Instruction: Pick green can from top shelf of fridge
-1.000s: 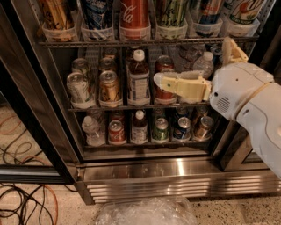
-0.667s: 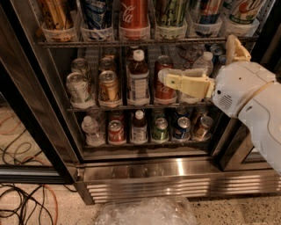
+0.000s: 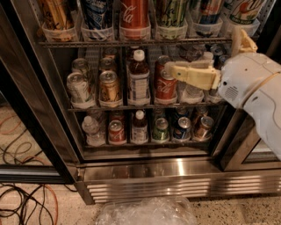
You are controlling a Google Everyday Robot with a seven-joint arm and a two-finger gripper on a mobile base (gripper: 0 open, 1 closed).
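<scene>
The green can, pale green with dark leafy markings, stands in a whitish tub on the top shelf of the fridge, just right of a red Coca-Cola can. Its top is cut off by the upper edge of the view. My gripper is in front of the middle rack, below and to the right of the green can. One cream finger points left across the cans and the other points up. The jaws stand apart and hold nothing.
A white can with red-and-green lettering sits at the top right. Cans and bottles fill the middle and lower racks. The dark door frame slants at left. Cables and crumpled clear plastic lie on the floor.
My gripper has moved up and to the right, away from the red can on the middle rack and closer to the top shelf. The cans have not moved.
</scene>
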